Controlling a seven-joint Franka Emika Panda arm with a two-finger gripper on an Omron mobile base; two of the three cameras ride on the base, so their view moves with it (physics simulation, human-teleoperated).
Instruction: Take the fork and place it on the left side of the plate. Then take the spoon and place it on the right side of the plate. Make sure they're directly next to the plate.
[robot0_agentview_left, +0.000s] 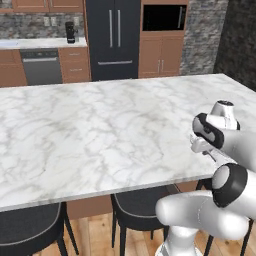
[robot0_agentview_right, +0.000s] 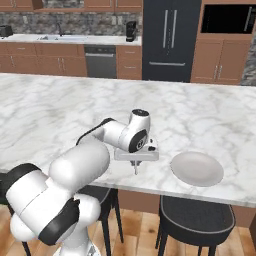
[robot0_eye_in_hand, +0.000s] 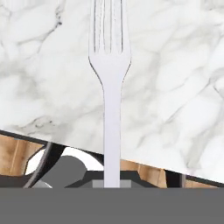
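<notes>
I stand before a white marble island counter (robot0_agentview_left: 90, 130) veined in grey. Dark round stools (robot0_agentview_right: 197, 215) sit tucked beneath its near edge, on a light wood plank floor (robot0_agentview_left: 95, 235). Beyond it, brown wood cabinets (robot0_agentview_right: 220, 60) flank a black double-door refrigerator (robot0_agentview_left: 114, 37). A built-in black oven (robot0_agentview_left: 164, 17) sits to its right, a dishwasher (robot0_agentview_left: 41, 66) to its left, against a grey stone wall (robot0_agentview_left: 200, 40).

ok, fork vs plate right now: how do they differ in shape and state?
The fork is long and slim with tines and a thin handle; the plate is round and shallow. The fork is held by the shut gripper over the counter's near edge; the plate lies free on the marble counter, to the gripper's right in the right base view. Both are pale and plain.
</notes>
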